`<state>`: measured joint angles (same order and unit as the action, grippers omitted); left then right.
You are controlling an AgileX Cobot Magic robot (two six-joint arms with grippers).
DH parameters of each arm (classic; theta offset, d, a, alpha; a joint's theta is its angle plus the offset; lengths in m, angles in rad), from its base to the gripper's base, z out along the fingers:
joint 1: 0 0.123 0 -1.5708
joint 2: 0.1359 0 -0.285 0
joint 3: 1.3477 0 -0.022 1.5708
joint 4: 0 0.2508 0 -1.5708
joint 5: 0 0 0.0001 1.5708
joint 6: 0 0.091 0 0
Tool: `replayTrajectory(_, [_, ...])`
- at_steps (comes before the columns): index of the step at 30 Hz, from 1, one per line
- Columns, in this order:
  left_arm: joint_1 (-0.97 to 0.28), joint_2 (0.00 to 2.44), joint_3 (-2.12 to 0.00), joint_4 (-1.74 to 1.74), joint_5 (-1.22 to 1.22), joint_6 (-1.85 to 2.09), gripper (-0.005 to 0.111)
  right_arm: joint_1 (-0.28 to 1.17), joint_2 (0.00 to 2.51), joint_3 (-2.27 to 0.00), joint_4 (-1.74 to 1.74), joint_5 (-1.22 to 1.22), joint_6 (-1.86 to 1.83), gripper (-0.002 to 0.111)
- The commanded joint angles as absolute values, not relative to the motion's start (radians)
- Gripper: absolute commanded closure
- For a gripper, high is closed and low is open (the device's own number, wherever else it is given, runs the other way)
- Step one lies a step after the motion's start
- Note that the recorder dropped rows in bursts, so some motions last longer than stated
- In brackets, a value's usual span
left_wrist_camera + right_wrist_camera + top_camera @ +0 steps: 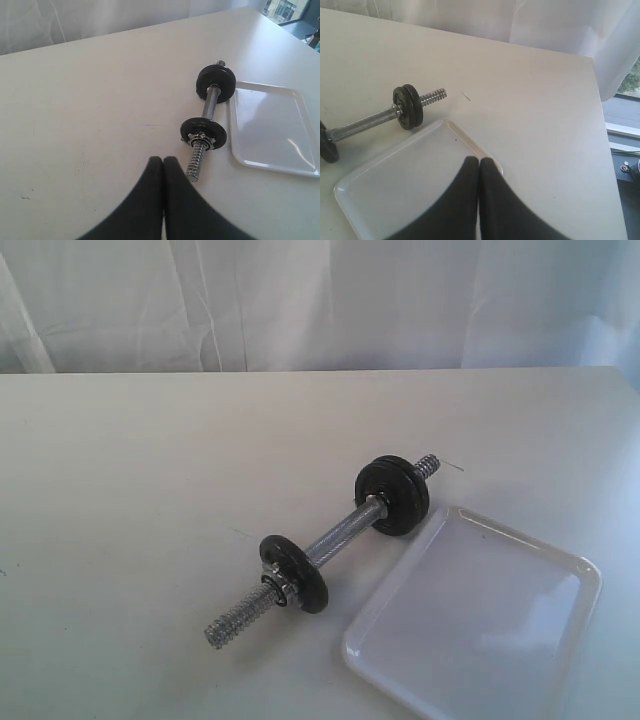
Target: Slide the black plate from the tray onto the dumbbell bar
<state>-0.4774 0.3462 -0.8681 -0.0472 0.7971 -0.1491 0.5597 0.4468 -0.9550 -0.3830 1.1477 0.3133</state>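
The dumbbell bar [345, 533] lies slantwise on the white table, chrome with threaded ends. Black plates sit on it: a pair [393, 495] at the far end and one [293, 572] near the front, backed by a chrome nut. The white tray [480, 620] beside the bar holds nothing. Neither gripper shows in the exterior view. In the left wrist view my left gripper [163, 159] is shut and empty, just short of the bar's threaded tip [195, 162]. My right gripper [479, 160] is shut and empty over a corner of the tray [395, 185], with the bar [365, 121] beyond.
White curtains hang behind the table. The table's right edge [602, 150] drops off to a window sill in the right wrist view. The tray reaches close to the table's front right.
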Motion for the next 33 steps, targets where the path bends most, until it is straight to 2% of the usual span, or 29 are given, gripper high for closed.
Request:
replayTrajectory(1, [-0.477,0.338,-0.863,-0.058,0.801,-0.159,0.107,0.558,0.441,-0.951,-0.390,1.144,0.319,0.108])
replayTrajectory(6, [-0.459,0.331,-0.858,-0.060,0.793,-0.159,0.107,0.558,0.441,-0.951,-0.390,1.144,0.319,0.108])
replayTrajectory(13, [-0.260,0.238,-0.858,-0.061,0.793,-0.159,0.107,0.558,0.441,-0.951,-0.391,1.144,0.319,0.108])
replayTrajectory(21, [-0.123,0.056,-0.858,-0.058,0.793,-0.159,0.107,0.558,0.441,-0.951,-0.392,1.143,0.319,0.108])
replayTrajectory(33, [-0.114,0.000,-0.860,-0.050,0.793,-0.156,0.107,0.558,0.441,-0.951,-0.392,1.143,0.319,0.108])
